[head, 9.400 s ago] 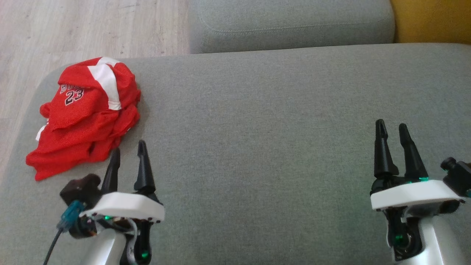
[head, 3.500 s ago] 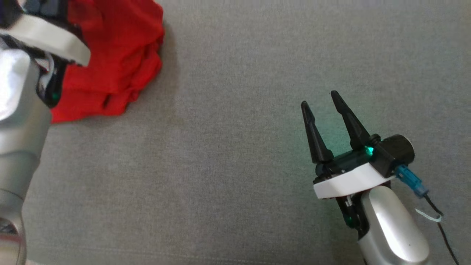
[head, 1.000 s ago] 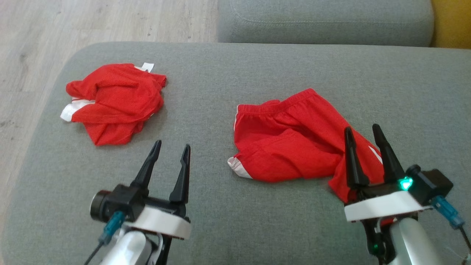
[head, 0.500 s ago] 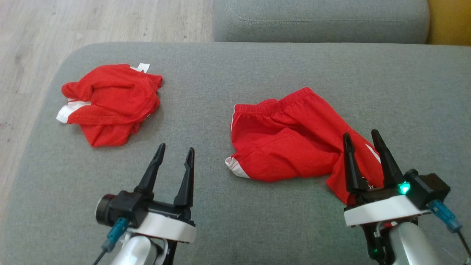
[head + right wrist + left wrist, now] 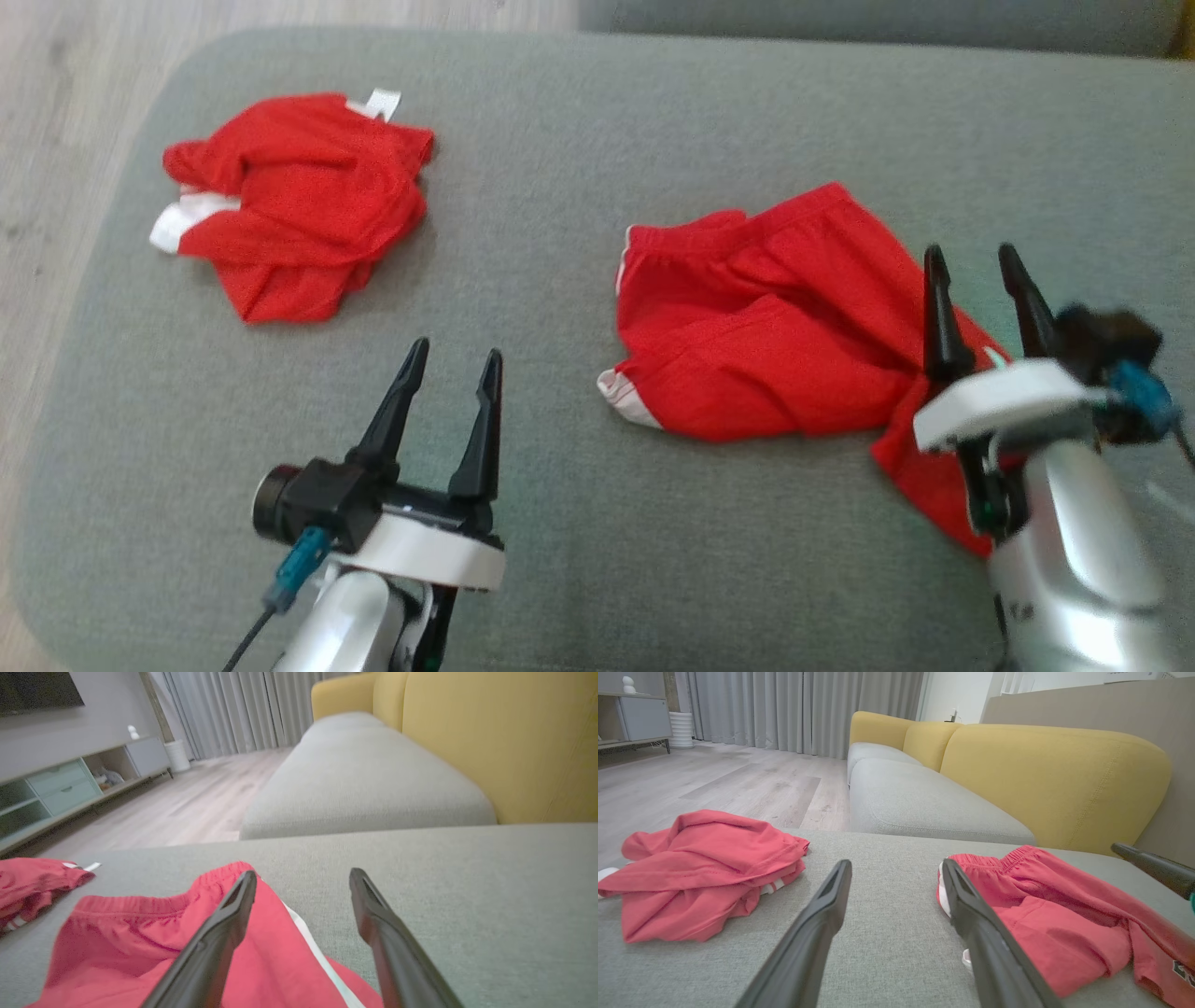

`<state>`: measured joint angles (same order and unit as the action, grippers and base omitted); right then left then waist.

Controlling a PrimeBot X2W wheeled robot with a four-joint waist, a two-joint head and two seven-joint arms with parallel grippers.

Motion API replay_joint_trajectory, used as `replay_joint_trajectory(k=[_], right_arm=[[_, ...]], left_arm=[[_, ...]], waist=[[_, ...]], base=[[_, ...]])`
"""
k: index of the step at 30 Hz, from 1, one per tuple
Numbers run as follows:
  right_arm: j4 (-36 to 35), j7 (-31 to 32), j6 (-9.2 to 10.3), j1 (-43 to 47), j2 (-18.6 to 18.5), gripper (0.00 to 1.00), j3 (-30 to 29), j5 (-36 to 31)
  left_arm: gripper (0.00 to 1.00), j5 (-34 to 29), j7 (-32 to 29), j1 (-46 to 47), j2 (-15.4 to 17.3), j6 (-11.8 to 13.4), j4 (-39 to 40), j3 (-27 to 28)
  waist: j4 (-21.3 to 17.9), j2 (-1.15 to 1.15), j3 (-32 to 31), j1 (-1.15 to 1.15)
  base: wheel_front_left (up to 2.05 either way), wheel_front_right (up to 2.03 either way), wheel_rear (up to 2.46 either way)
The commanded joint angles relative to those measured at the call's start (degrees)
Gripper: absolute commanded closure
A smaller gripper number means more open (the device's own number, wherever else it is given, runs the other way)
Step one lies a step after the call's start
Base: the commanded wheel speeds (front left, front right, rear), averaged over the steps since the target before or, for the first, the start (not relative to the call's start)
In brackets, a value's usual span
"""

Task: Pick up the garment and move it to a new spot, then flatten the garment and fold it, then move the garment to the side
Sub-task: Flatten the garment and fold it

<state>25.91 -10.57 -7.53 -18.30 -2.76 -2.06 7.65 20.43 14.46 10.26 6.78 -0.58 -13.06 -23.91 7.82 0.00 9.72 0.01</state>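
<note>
Two red garments lie on the grey cushion [image 5: 560,187] before me.

Item one, the garment under work, is a pair of red shorts [image 5: 766,345]. It lies at the centre-right of the cushion, well apart from the other piece. The gathered elastic waistband faces the far side. A white stripe runs down one side seam, and there is white trim at the near-left hem. The cloth is not flat: folds cross it, and one leg trails rumpled toward my right arm. That leg carries a black-and-white mark [image 5: 1183,970], too small for me to read.

Item two is a second red garment [image 5: 289,205], bunched in a heap at the far-left corner of the cushion. It has white trim at its left edge and a small white tag [image 5: 381,101] at its far edge.

My left gripper [image 5: 456,350] has its fingers spread with nothing between them, over bare cushion between the two garments. My right gripper [image 5: 969,252] is likewise spread and holds nothing. In the right wrist view its left finger crosses the shorts' plain red cloth and its right finger crosses bare cushion. Whether it touches the cloth I cannot tell.

Storage: one low cabinet [image 5: 65,793] by the wall, with drawers and an open compartment holding pale objects I cannot identify.

Count: two garments, two grippers, two fingers each.

Surroundings: wooden floor [image 5: 56,93], a grey sofa seat [image 5: 915,802] with a yellow backrest [image 5: 1041,774], and grey curtains [image 5: 784,709].
</note>
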Motion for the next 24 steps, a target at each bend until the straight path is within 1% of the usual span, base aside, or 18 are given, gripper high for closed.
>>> replay_joint_trajectory(k=[1, 4, 6, 7, 12, 13, 14, 15, 20, 24], right_arm=[[0.4, 1.2, 0.04, -3.3, -0.1, 0.00, 0.9, -0.7], [6.0, 4.8, 0.04, -7.1, -0.1, 0.00, 1.0, -0.7], [9.4, 6.5, 0.04, -9.0, -0.1, 0.00, 1.6, -2.0], [12.4, 8.0, 0.04, -10.5, -0.1, 0.00, 2.2, -2.8], [18.4, 9.3, 0.04, -12.9, -0.2, 0.00, 3.2, -4.1], [19.2, 9.1, 0.04, -13.4, -0.2, 0.05, 3.2, -4.1], [20.0, 8.9, 0.04, -13.8, -0.2, 0.64, 3.1, -4.1], [20.7, 8.6, 0.04, -14.2, -0.2, 1.00, 3.1, -4.1], [21.6, 3.6, 0.04, -16.4, -0.3, 1.00, 2.7, -4.7], [20.8, -0.6, 0.04, -19.2, -1.7, 1.00, 1.3, -5.9]], left_arm=[[0.00, -0.9, 0.5, 2.9, 0.0, -0.3, 1.3, 2.5], [0.00, -1.3, 0.5, 3.6, -0.7, -1.1, 0.7, 2.8], [0.00, -1.5, 0.5, 4.1, -1.1, -1.6, 0.2, 3.0], [0.00, -1.7, 0.5, 4.7, -1.4, -2.0, -0.1, 3.2], [0.00, -2.2, 0.5, 5.6, -2.2, -2.6, -0.5, 4.0], [0.00, -2.3, 0.5, 5.6, -2.3, -2.7, -0.5, 4.2], [0.00, -2.4, 0.5, 5.6, -2.4, -2.8, -0.5, 4.4], [0.00, -2.5, 0.5, 5.5, -2.5, -2.9, -0.5, 4.6], [0.00, -2.9, 0.5, 4.8, -2.9, -3.4, -1.0, 5.4], [0.00, -3.3, 0.5, 4.3, -3.1, -3.6, -1.1, 6.1]], waist=[[1.4, 0.00, 2.0, -0.01], [2.2, 0.00, 3.5, -0.01], [2.7, 0.00, 4.2, -0.01], [3.0, 0.00, 4.7, -0.01], [3.4, 0.00, 5.4, -0.01], [3.4, 0.00, 5.4, -0.01], [3.3, 0.00, 5.4, -0.01], [3.2, 0.00, 5.2, -0.01], [2.8, 0.00, 3.9, -0.01], [2.6, 0.00, 2.3, -0.01]], base=[[0.00, 0.00, 0.00], [0.00, 0.00, 0.00], [0.00, 0.00, 0.00], [0.00, 0.00, 0.00], [0.00, 0.00, 0.00], [0.00, 0.00, 0.00], [0.00, 0.00, 0.00], [0.00, 0.00, 0.00], [0.00, 0.00, 0.00], [0.00, 0.00, 0.00]])
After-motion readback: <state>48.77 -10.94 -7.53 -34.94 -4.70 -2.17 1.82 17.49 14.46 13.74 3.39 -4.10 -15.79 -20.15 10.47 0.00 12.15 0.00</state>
